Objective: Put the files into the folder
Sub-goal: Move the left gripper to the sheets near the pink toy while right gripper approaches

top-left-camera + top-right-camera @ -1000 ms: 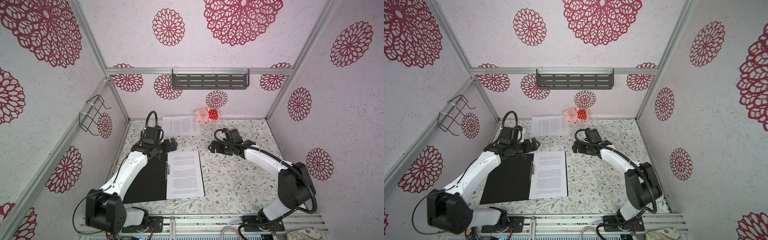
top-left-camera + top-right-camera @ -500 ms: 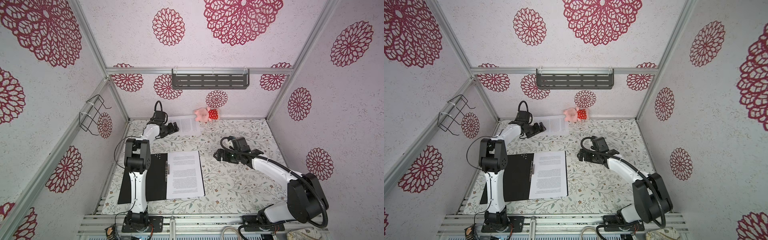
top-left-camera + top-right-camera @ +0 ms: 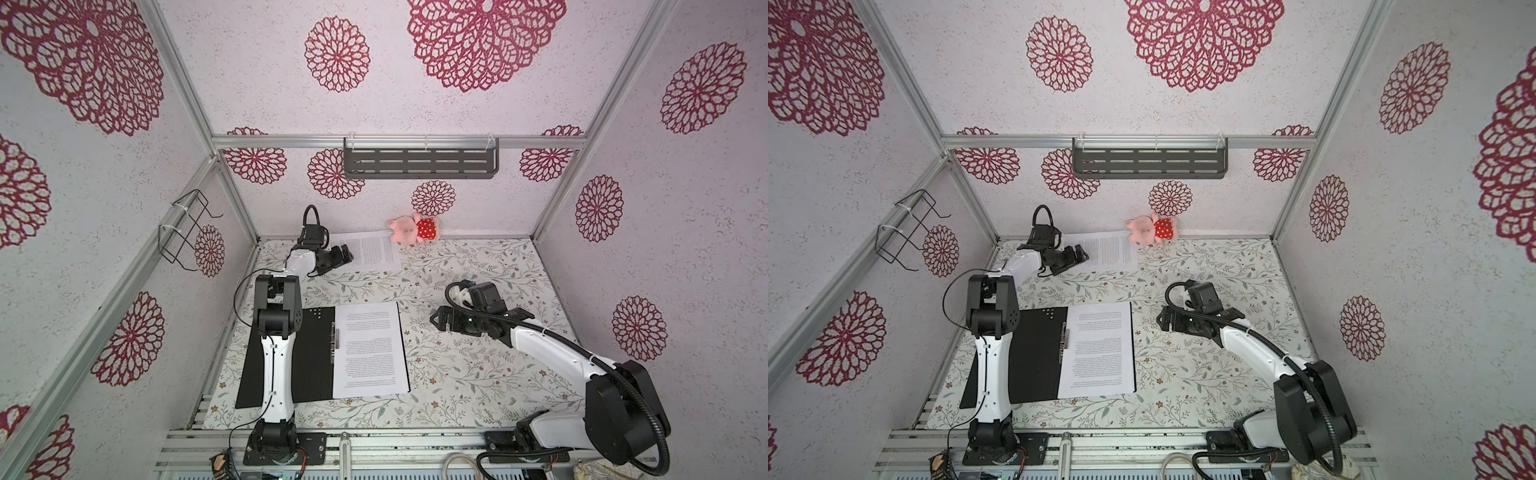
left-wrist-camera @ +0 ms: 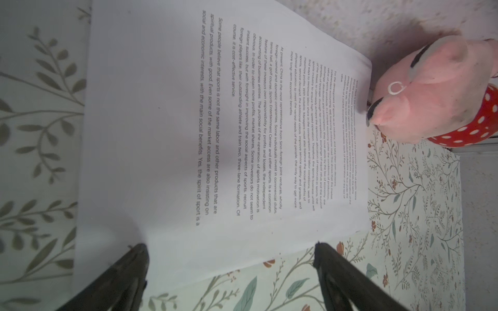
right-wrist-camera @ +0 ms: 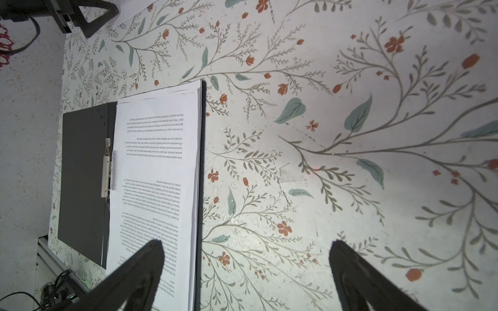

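**Folder** [image 3: 312, 357]: lies open and flat at the near left of the table [image 3: 478, 374], black inside up, spine clip down the middle.

**Stack of files** [image 3: 368, 349]: rests on the right half of the folder, roughly square with the cover. Judged as the finished part of the job. Cannot tell whether caught under the clip.

**Loose sheet** [image 3: 374, 251]: lies flat at the far edge of the table against the back wall, well apart from the folder, with one corner just beside the plush pig [image 3: 411, 229]. Cannot tell whether one page or more. Judged as what is left: to be picked up, carried across and laid on the stack, with the cover not yet shut.

**Left gripper** [image 4: 229, 246]: jaws spread wide, nothing held. Sits at the left edge of the loose sheet in both top views. In the left wrist view, straddles the sheet's nearest edge, with paper reaching between the fingertips. Contact not clear.

**Right gripper** [image 5: 246, 242]: jaws wide apart, empty. Hangs over bare table just right of the folder's far right corner, well apart from the loose sheet.
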Action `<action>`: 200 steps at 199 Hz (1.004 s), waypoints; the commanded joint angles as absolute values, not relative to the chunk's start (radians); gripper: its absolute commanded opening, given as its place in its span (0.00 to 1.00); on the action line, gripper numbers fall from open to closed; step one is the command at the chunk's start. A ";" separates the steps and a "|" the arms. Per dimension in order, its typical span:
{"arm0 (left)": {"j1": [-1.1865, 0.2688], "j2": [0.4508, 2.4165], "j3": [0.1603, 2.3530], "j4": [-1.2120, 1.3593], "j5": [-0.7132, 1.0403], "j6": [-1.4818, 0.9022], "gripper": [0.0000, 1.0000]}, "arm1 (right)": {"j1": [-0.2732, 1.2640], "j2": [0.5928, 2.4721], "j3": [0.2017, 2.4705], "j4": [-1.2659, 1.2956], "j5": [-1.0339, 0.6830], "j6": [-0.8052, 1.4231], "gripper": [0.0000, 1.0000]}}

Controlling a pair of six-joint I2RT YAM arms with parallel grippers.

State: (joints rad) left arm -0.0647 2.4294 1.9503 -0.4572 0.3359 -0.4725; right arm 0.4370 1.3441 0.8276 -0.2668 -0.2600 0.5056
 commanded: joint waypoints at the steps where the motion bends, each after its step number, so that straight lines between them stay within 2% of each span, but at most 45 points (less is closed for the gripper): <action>1: -0.073 2.436 1.917 -0.441 0.366 -0.445 0.99 | 0.416 1.316 0.860 -0.307 -0.224 0.482 0.99; 68: -0.132 2.393 1.772 -0.474 0.400 -0.492 0.99 | 0.328 1.450 0.958 -0.253 -0.299 0.504 0.99; 124: -0.270 2.284 1.585 -0.438 0.376 -0.539 0.99 | 0.296 1.640 1.080 -0.197 -0.355 0.541 0.97; 200: -0.494 2.276 1.623 -0.464 0.421 -0.569 0.99 | 0.276 1.725 1.108 -0.157 -0.364 0.565 0.95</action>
